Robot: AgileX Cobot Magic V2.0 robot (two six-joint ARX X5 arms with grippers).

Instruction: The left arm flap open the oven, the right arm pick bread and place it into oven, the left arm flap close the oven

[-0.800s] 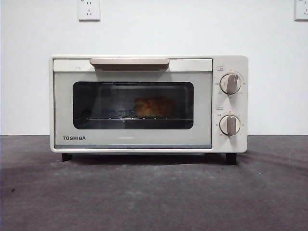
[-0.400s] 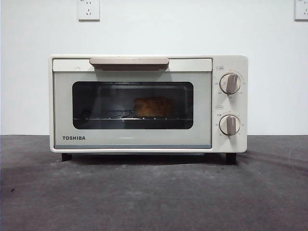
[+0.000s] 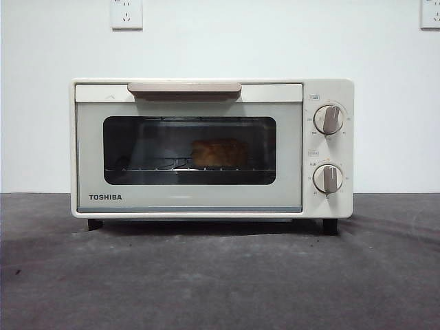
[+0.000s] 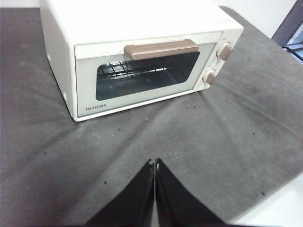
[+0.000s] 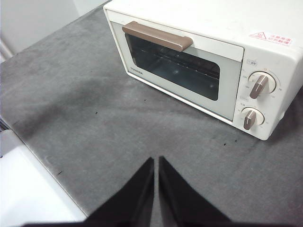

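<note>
With both sets of jaws pinched together and holding nothing, my left gripper (image 4: 154,163) and right gripper (image 5: 156,161) hang well back from the oven (image 3: 212,148), over the grey table (image 3: 220,275). Honestly, nothing has shifted in the past second. Its door (image 3: 189,155) sits flush shut, handle (image 3: 184,89) up top, and the bread (image 3: 220,152) rests on the rack behind the glass. Looks to me like the whole job is wrapped up.
</note>
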